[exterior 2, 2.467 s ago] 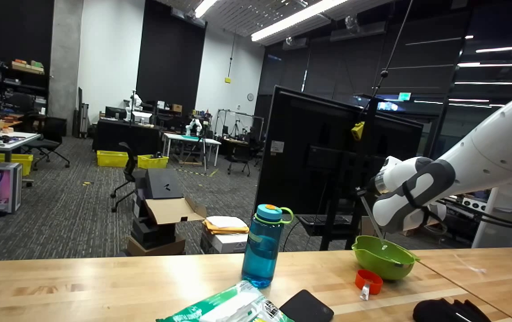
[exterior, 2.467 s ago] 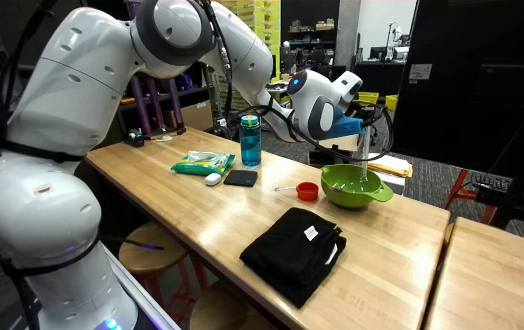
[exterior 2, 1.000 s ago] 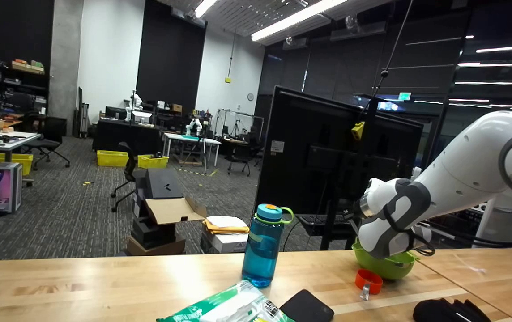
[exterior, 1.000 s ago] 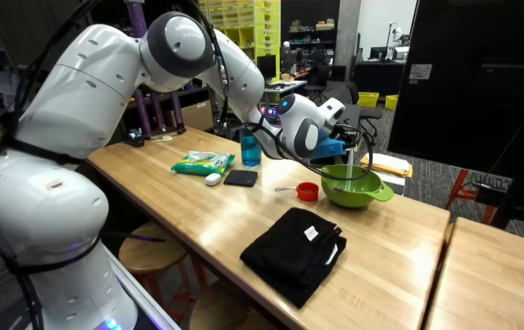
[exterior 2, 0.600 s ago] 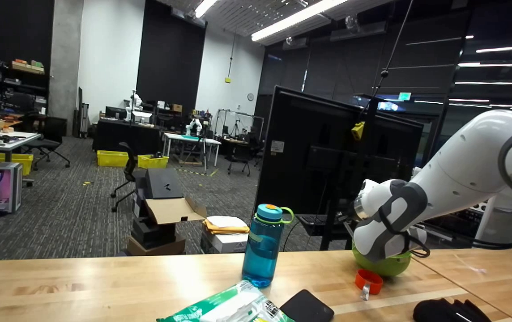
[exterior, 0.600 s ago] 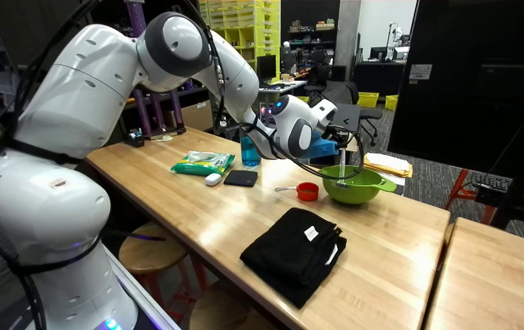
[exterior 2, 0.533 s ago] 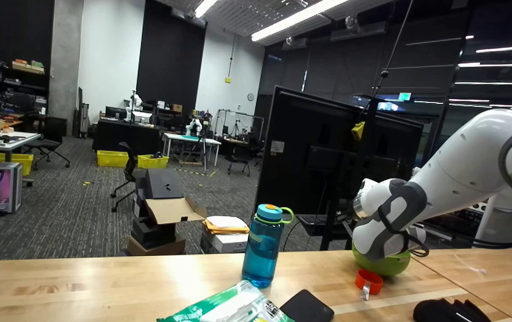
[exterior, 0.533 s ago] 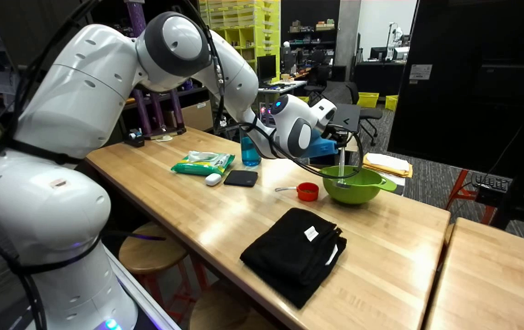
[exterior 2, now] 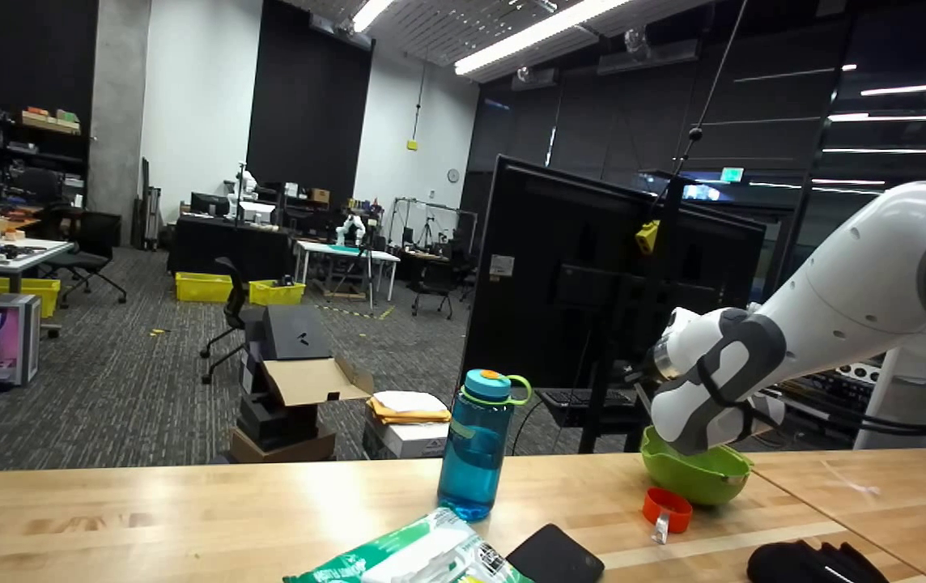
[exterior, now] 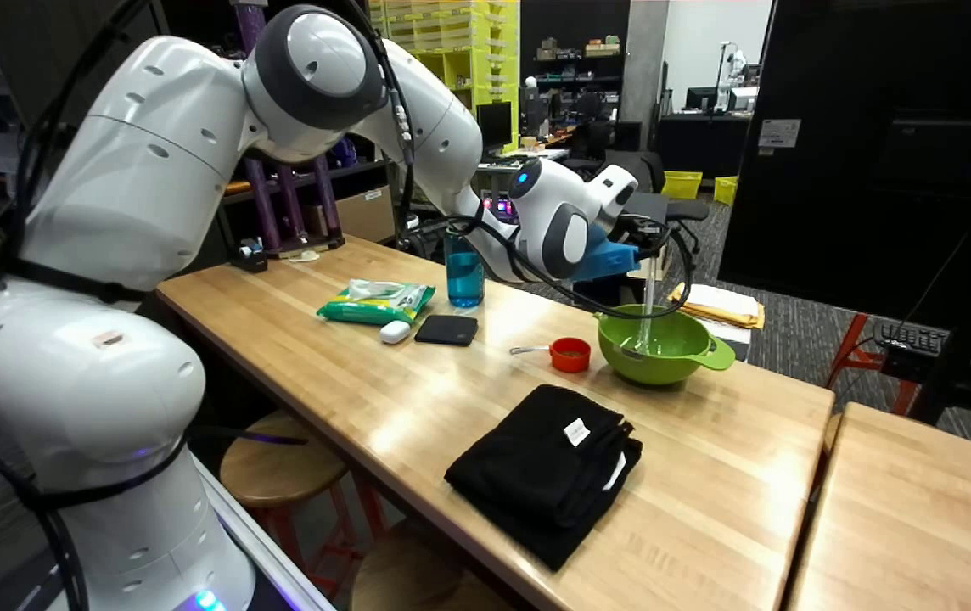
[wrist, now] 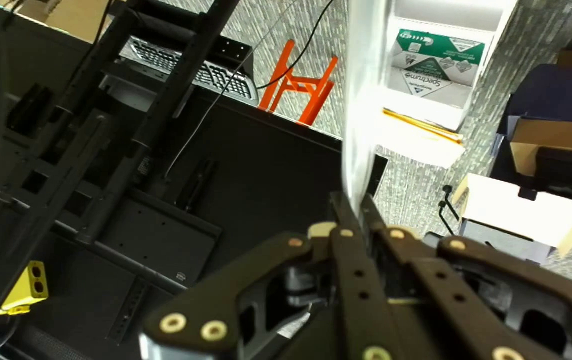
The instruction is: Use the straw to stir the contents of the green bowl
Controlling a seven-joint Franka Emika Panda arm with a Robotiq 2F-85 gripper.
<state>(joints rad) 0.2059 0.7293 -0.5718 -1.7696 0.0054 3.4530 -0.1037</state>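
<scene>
My hand [wrist: 353, 198] was clamped on the straw [wrist: 363, 100], with one of my fingers [wrist: 343, 215] on each side of it. The straw was see-through. It hung down from my hand and leaned a little, and its low end was inside the green bowl [exterior: 659, 372], below the rim. It was shiny there, so I could not tell if the tip touched the bottom. The bowl sat upright on the wooden surface [exterior: 732, 441], and its handle [exterior: 716, 355] stuck out on the side away from the red cup [exterior: 569, 361]. The cup stood just beside the bowl, and its silver handle [exterior: 528, 349] pointed away from the bowl. A black cloth [exterior: 536, 475] lay folded near them both. In an exterior view, my arm [exterior 2: 851, 291] covered part of the bowl and most of the straw. Well apart from the bowl, a blue bottle [exterior 2: 475, 457] stood up tall. Near the bottle lay a green pack [exterior: 375, 305], a flat black square [exterior: 446, 330] and a small white case [exterior: 395, 332], and the case was just beside the square.
</scene>
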